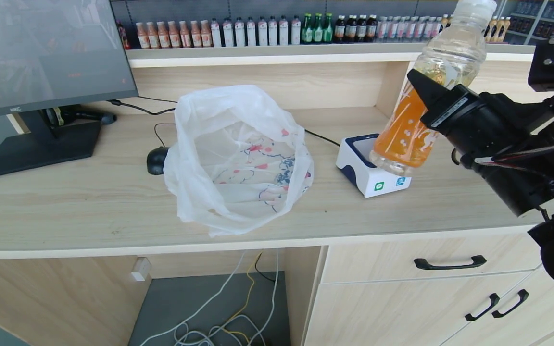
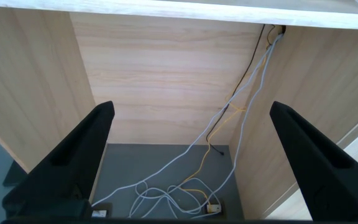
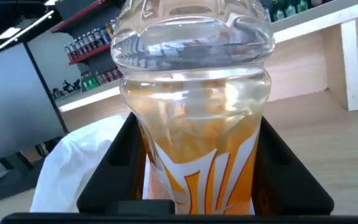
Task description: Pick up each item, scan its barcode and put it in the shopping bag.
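On the surface the white shopping bag stands open-mouthed. Red and blue marks show inside it, though I cannot tell whether they are print or goods. Beside it sits the white-and-blue scanner. The bottle, orange-labelled and holding pale liquid, is clamped at mid-body by the right pincer, tilted, its base just above the scanner. The left pincer hangs open and empty below the surface, facing loose cables.
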